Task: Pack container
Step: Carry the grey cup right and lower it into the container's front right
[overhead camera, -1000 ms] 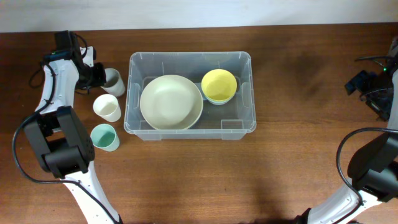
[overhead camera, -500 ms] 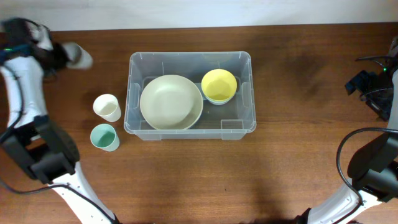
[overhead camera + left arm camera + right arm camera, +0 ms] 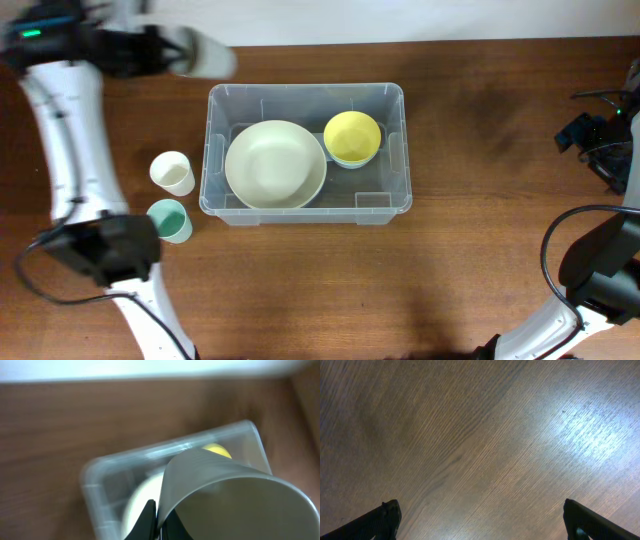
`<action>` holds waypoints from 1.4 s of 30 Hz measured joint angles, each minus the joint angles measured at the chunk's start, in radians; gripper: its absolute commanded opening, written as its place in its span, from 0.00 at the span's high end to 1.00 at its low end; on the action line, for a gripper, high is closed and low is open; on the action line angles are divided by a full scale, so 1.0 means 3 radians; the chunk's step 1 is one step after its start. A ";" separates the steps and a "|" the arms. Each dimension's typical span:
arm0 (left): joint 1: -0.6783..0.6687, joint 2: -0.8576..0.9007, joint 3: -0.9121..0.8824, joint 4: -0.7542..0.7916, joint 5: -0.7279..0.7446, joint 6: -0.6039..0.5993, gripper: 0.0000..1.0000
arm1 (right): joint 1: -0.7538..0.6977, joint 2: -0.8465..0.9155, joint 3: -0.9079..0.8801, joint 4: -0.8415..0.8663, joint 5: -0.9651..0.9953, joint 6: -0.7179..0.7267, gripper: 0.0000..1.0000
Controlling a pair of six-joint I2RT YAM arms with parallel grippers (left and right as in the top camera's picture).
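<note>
The clear plastic container (image 3: pixel 305 205) sits mid-table and holds a large cream bowl (image 3: pixel 275 164) and a small yellow bowl (image 3: pixel 352 137). It also shows in the left wrist view (image 3: pixel 105 477). My left gripper (image 3: pixel 160 50) is raised at the back left, just left of the container's far corner, shut on the rim of a grey cup (image 3: pixel 205 55). In the left wrist view the fingers (image 3: pixel 159 521) pinch the grey cup's wall (image 3: pixel 225 495). My right gripper (image 3: pixel 480 522) is open and empty over bare wood at the far right.
A cream cup (image 3: pixel 172 173) and a teal cup (image 3: pixel 167 220) stand left of the container. The wooden table's back edge runs just behind the container. The right arm's hardware (image 3: pixel 600 135) sits at the right edge.
My left gripper lifted the grey cup from its spot left of the container, swung out to the far left, then came back right toward the container's far left corner. The right arm has not moved.
</note>
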 measured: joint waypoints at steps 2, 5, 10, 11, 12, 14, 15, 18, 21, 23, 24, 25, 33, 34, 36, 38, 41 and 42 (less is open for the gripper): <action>-0.0305 0.0000 -0.0011 -0.0080 -0.0140 0.0070 0.99 | 0.0000 0.0000 0.0000 0.0000 0.0000 0.0001 0.01; -0.0743 0.0000 -0.0015 -0.0134 -0.0332 0.0186 0.99 | 0.0000 0.0000 0.0000 0.0000 -0.0001 0.0000 0.01; -0.1300 0.0000 -0.0017 -0.0203 -0.0729 0.0268 0.99 | 0.0000 0.0000 0.0000 0.0000 0.0000 0.0003 0.01; -0.1403 0.0000 -0.0019 -0.0205 -0.0797 0.0277 0.99 | 0.0000 0.0000 0.0000 0.0000 0.0000 0.0001 0.01; -0.1475 0.0000 -0.0028 -0.0203 -0.0842 0.0285 0.99 | 0.0000 0.0000 0.0000 0.0000 -0.0001 0.0000 0.01; -0.1619 0.0000 -0.0075 -0.0189 -0.0927 0.0286 0.99 | 0.0000 0.0000 0.0000 0.0000 0.0000 0.0001 0.01; -0.1678 0.0000 -0.0118 -0.0165 -0.0964 0.0287 0.99 | 0.0000 0.0000 0.0000 0.0000 0.0000 0.0000 0.01; -0.1780 0.0000 -0.0327 -0.0047 -0.1025 0.0287 0.99 | 0.0000 0.0000 0.0000 0.0000 0.0000 0.0003 0.01; -0.1797 0.0000 -0.0631 0.0039 -0.1067 0.0287 0.99 | 0.0000 0.0000 0.0000 0.0000 -0.0001 0.0000 0.01; -0.1794 0.0001 -0.0818 0.0128 -0.1086 0.0286 0.99 | 0.0000 0.0000 0.0000 0.0000 0.0000 0.0000 0.01; -0.1792 0.0001 -0.0893 0.0167 -0.1086 0.0286 0.99 | 0.0000 0.0000 0.0000 0.0000 -0.0001 0.0001 0.01; -0.1792 0.0001 -0.0987 0.0223 -0.1087 0.0287 0.99 | 0.0000 0.0000 0.0000 0.0000 0.0000 0.0001 0.01; -0.1822 0.0001 -0.1348 0.0540 -0.0960 0.0286 0.99 | 0.0000 0.0000 0.0000 0.0000 0.0000 0.0000 0.01; -0.1835 0.0001 -0.1364 0.0580 -0.0952 0.0286 0.99 | 0.0000 0.0000 0.0000 0.0000 0.0000 0.0001 0.01; -0.1868 0.0001 -0.1399 0.0635 -0.0933 0.0286 0.99 | 0.0000 0.0000 0.0000 0.0000 0.0000 0.0000 0.01; -0.1909 0.0001 -0.1459 0.0664 -0.0927 0.0286 0.99 | 0.0000 0.0000 0.0000 0.0000 0.0000 0.0001 0.01; -0.1949 0.0001 -0.1537 0.0673 -0.0918 0.0286 0.99 | 0.0000 0.0000 0.0000 0.0000 -0.0001 0.0001 0.01; -0.1962 0.0001 -0.1559 0.0671 -0.0914 0.0286 0.99 | 0.0000 0.0000 0.0000 0.0000 -0.0001 0.0000 0.01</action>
